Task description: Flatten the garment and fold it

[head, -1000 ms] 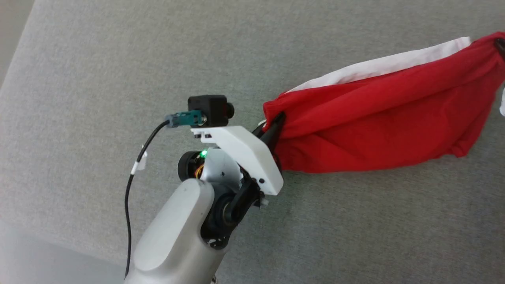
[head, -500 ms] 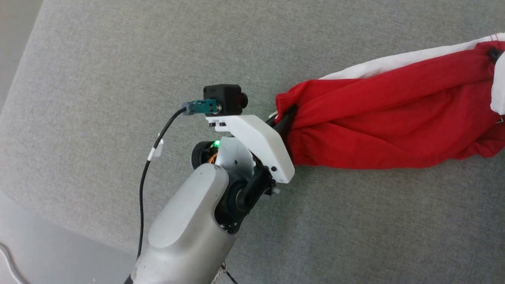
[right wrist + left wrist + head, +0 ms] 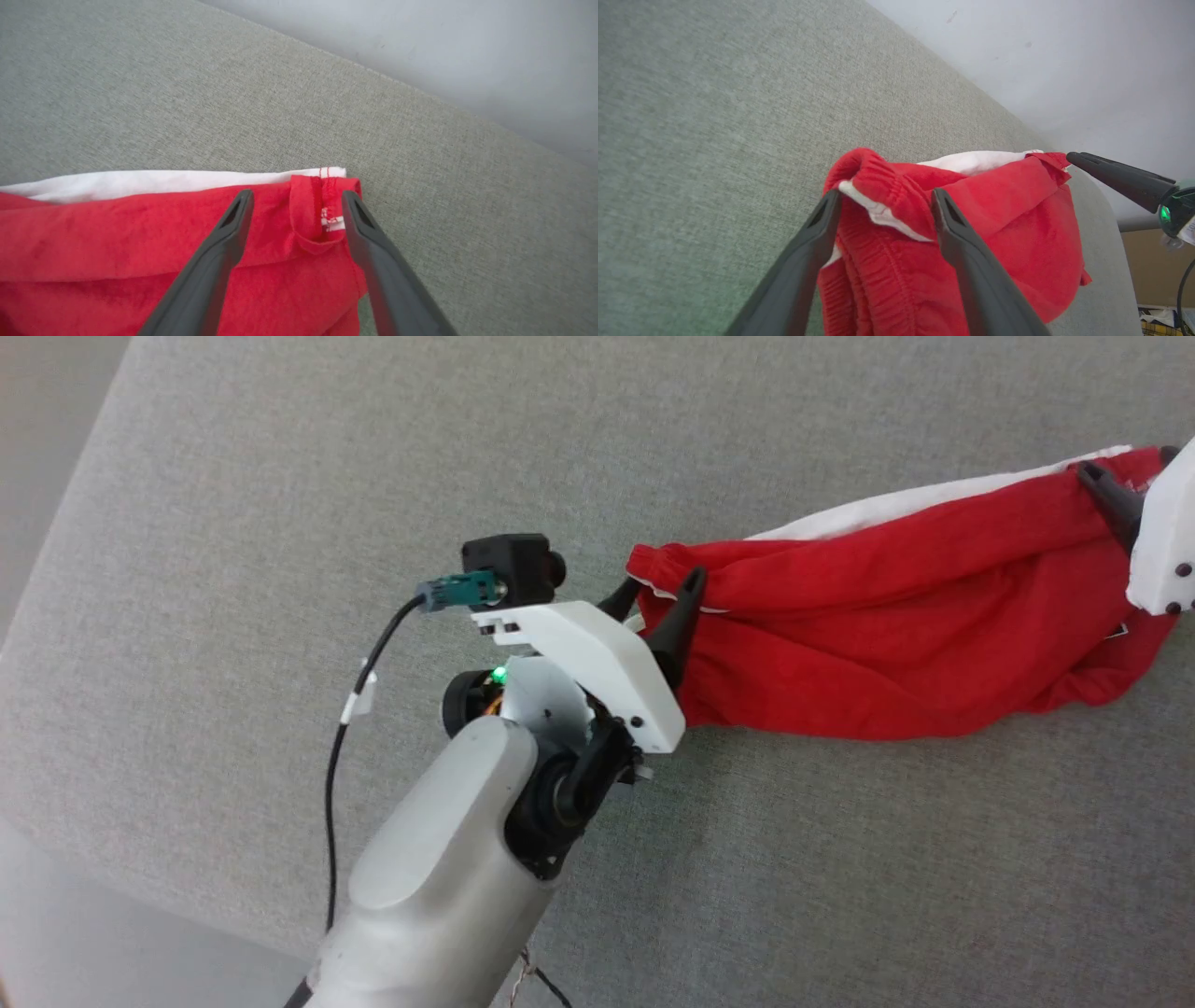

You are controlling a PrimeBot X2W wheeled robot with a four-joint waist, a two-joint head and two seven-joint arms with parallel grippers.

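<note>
The red shorts (image 3: 887, 635) lie stretched in a crumpled band across the grey fabric surface, a white stripe (image 3: 896, 509) along the far edge. My left gripper (image 3: 658, 593) is open at the gathered waistband (image 3: 882, 186), which sits loose between the spread fingers (image 3: 957, 233). At the other end, my right gripper (image 3: 297, 198) is also open. Its fingers straddle the folded hem corner (image 3: 322, 214) without pinching it. In the head view its white housing (image 3: 1162, 541) shows at the right edge.
The grey fabric surface (image 3: 280, 523) stretches wide to the left and toward me. Its left edge (image 3: 56, 551) drops to a pale floor. A pale wall (image 3: 420, 46) stands beyond the far edge. A black cable (image 3: 341, 747) hangs from my left wrist camera.
My left gripper, shut on the waistband before, has opened and let it go. The right gripper has come further into the head view and the shorts have settled on the surface.
</note>
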